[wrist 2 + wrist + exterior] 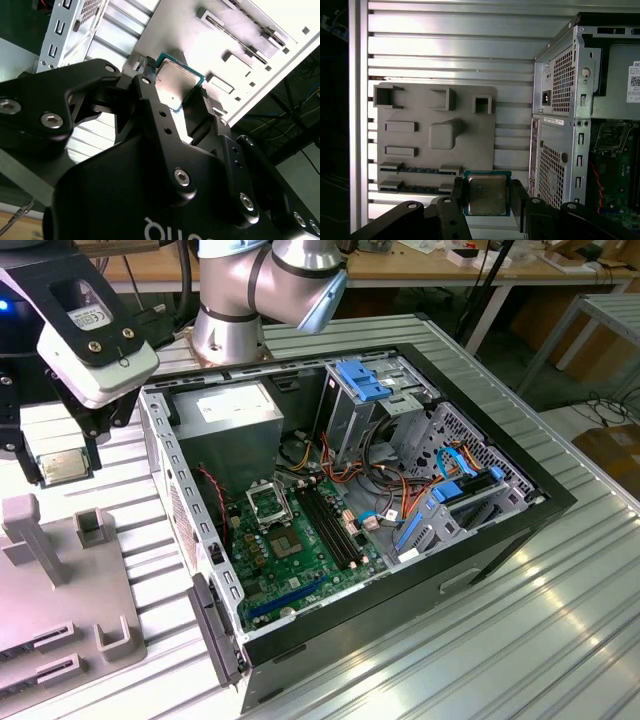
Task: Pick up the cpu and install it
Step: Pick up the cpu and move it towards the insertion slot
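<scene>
Gripper [488,196] clasps cpu [486,192] near grey tray [420,152], beside open case [555,100].

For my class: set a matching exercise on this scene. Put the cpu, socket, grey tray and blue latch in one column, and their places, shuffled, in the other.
Things
1. cpu
2. socket
3. grey tray
4. blue latch

Places
A. flat on the table, outside the case
B. on the green motherboard
C. held in the gripper
D. on top of the drive cage

Pairs: 1-C, 2-B, 3-A, 4-D
</scene>
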Controlling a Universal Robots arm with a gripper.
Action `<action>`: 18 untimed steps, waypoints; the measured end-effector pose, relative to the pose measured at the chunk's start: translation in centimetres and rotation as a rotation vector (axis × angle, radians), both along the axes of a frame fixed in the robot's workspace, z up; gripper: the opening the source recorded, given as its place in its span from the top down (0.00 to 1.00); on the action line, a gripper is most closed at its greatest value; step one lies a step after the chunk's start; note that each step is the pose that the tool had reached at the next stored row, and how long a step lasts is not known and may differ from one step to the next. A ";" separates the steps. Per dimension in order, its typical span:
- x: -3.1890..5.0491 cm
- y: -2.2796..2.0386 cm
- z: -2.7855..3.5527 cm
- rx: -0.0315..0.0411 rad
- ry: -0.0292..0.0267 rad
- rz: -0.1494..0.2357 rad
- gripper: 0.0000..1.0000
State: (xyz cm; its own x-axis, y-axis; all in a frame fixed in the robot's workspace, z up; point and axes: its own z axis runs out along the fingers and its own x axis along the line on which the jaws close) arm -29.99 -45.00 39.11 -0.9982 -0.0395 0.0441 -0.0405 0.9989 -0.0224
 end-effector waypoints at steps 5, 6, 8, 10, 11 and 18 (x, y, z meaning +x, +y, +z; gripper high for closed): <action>0.60 0.00 0.00 0.0001 0.0000 0.000 0.53; 0.69 0.00 0.00 0.0000 0.0000 0.000 0.53; 0.86 0.00 0.00 0.0000 0.0001 0.000 0.53; 1.01 0.00 0.00 0.0000 0.0001 0.000 0.53; 1.08 0.00 0.00 0.0000 0.0000 0.000 0.53; 1.53 0.00 0.00 0.0000 0.0000 0.000 0.53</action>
